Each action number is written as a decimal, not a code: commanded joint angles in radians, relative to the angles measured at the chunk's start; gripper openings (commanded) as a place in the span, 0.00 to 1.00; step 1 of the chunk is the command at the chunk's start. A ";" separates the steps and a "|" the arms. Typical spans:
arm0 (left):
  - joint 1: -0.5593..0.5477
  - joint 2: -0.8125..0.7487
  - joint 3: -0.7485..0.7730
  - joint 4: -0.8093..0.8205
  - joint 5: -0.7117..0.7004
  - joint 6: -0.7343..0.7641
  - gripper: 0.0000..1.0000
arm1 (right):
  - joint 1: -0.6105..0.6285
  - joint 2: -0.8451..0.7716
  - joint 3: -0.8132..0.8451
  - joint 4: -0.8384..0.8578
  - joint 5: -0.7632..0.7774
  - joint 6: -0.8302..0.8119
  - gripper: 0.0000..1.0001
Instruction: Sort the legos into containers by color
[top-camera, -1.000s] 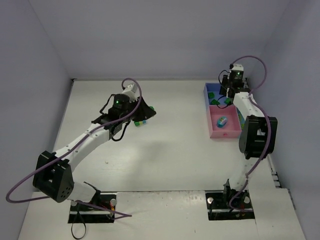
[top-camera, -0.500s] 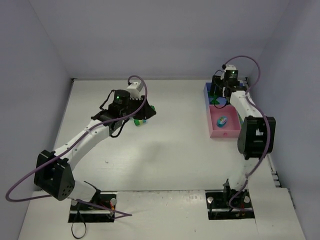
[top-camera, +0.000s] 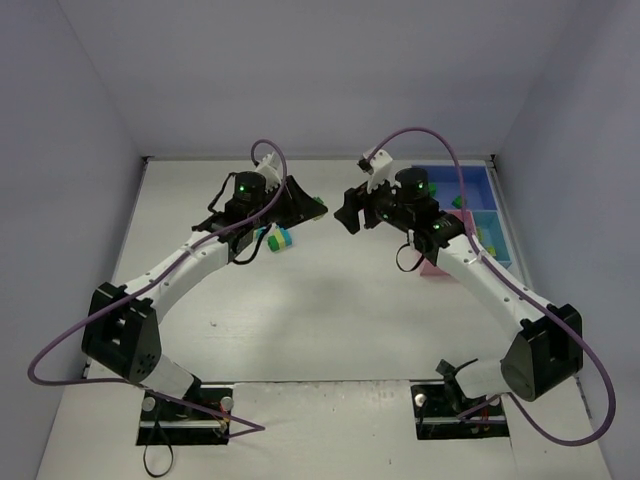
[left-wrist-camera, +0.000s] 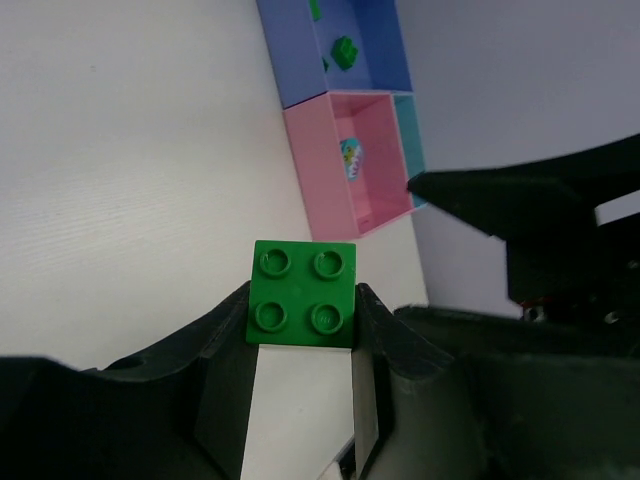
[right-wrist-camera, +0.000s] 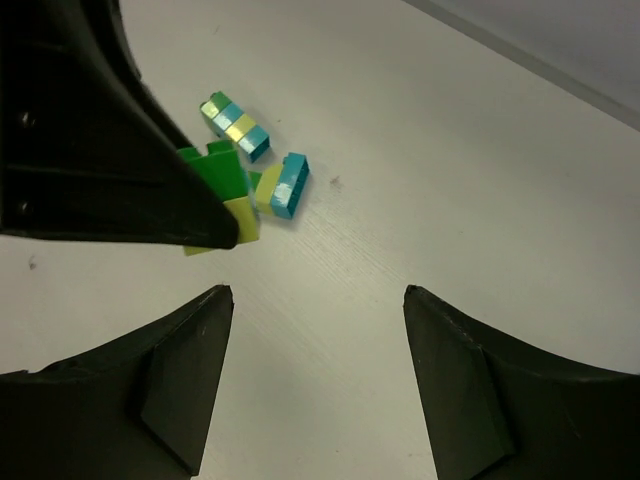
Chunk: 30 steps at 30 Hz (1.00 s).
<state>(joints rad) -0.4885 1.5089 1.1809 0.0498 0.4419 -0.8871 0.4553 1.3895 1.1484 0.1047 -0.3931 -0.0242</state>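
White worktop: small green, yellow and cyan plastic bricks clustered mid-left, joined blue and pink trays far right

Loose legos L of containers, some inside.

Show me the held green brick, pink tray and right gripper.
green brick (left-wrist-camera: 303, 293): left wrist view, studded top.
pink tray (left-wrist-camera: 375, 195): left wrist view, patterned oval toy inside.
right gripper (right-wrist-camera: 316, 292): right wrist view, between fingertips.
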 joint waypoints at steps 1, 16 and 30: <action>0.007 -0.053 0.002 0.169 0.008 -0.159 0.01 | 0.022 -0.047 -0.015 0.108 -0.067 -0.034 0.66; 0.004 -0.075 -0.044 0.317 0.038 -0.320 0.01 | 0.080 -0.023 0.033 0.161 -0.136 -0.034 0.60; 0.002 -0.084 -0.081 0.366 0.064 -0.377 0.01 | 0.085 0.000 0.036 0.240 -0.066 -0.020 0.52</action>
<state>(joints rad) -0.4885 1.4815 1.0866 0.3172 0.4831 -1.2400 0.5320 1.3895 1.1294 0.2302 -0.4778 -0.0502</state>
